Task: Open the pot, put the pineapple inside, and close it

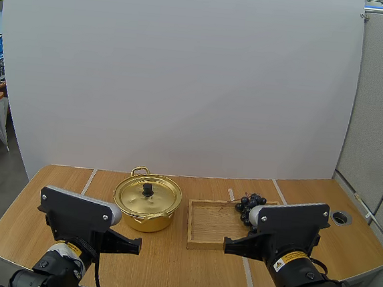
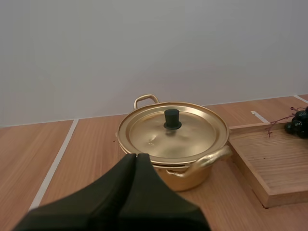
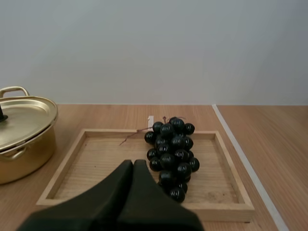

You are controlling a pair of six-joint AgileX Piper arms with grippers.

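1. Pot [image 1: 148, 221], lid [image 2: 192, 134] on, stands lower centre in the high view; our left tool [image 2: 136, 156], clenched empty, could slip off the small knob [image 2: 172, 119].
2. Bunch of grapes [image 3: 172, 149] lies in the wooden tray [image 3: 221, 210]; our right tool [image 3: 133, 163], clenched empty too, might drop them.

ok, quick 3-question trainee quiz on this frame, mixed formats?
1. True or false: the lid sits on the pot.
2. The fruit in the wooden tray is: A) a pineapple B) grapes C) a banana.
3. Fill in: the left gripper and the right gripper are both ___ on nothing.
Key: 1 true; 2 B; 3 shut.
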